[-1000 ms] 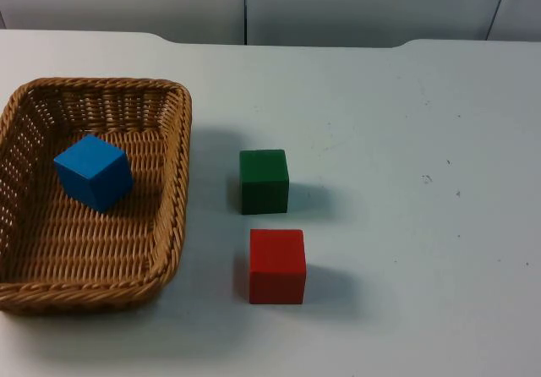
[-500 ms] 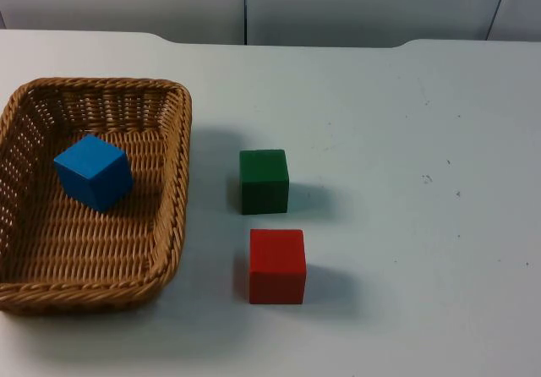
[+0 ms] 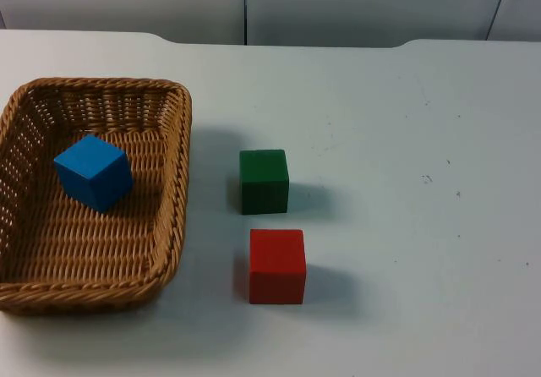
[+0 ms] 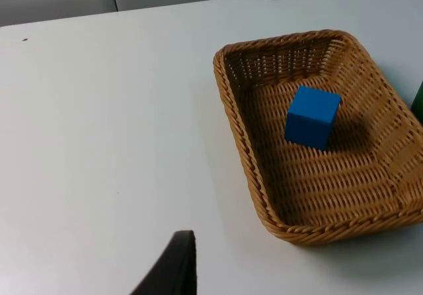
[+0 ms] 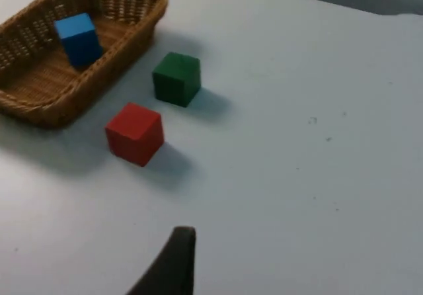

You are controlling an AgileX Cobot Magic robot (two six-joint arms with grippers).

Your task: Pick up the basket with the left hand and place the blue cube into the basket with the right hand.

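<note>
Blue cube point(image 3: 94, 172) is seen lying inside the wicker basket point(image 3: 173, 225), at the left of the top view, tilted a little on the woven floor toward the far half of the basket. The basket itself rests on the white counter point(image 3: 406, 140) and is held by nothing. The green cube point(image 3: 264, 181) stands just right of the basket's right wall, and the red cube point(image 3: 277, 265) is found below it in the frame, apart from it.

As far as can be judged, the placing is done: the cube is already in the basket. What the task sentence asks of the left arm, a lifted basket, is not shown now, since the basket sits flat on the counter; whether anything is left to do is doubtful.

From the left claw point(image 4: 173, 268) one dark fingertip is seen, well apart from the basket's near wall; from the right claw point(image 5: 170, 263) one fingertip likewise, well clear of the red cube. With a single finger shown in each wrist view, it cannot be told whether either claw is wide or narrow. Nothing is held by either.

Against the earlier top views nothing has shifted: basket and all three cubes lie in the same places.
</note>
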